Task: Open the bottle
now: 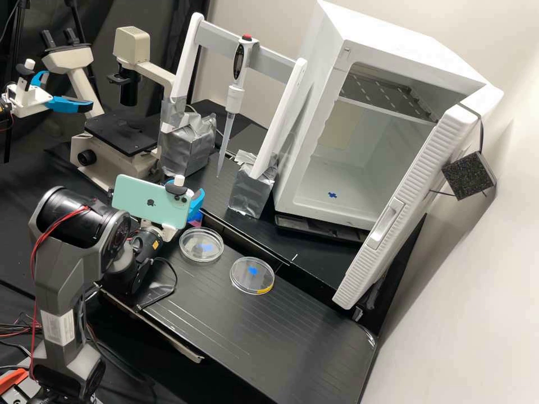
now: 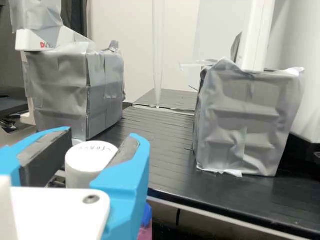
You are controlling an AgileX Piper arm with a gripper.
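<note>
Two blue fingers (image 2: 131,180) pinch a round white lid (image 2: 85,170) with writing on it. Mid-frame, a clear pipette tip (image 2: 158,60) points down between silver-taped boxes (image 2: 245,122) on a black bench (image 2: 165,157).

A narrow passage was noted on either side of the pipette's (image 1: 238,59) tip, between the taped left block (image 1: 188,148) and right block (image 1: 251,191). A crossbar (image 1: 275,63) obstructed passage at the pipette's upper part. Farther left of it stood a microscope (image 1: 135,165); farther right, a cabinet (image 1: 404,45).
</note>
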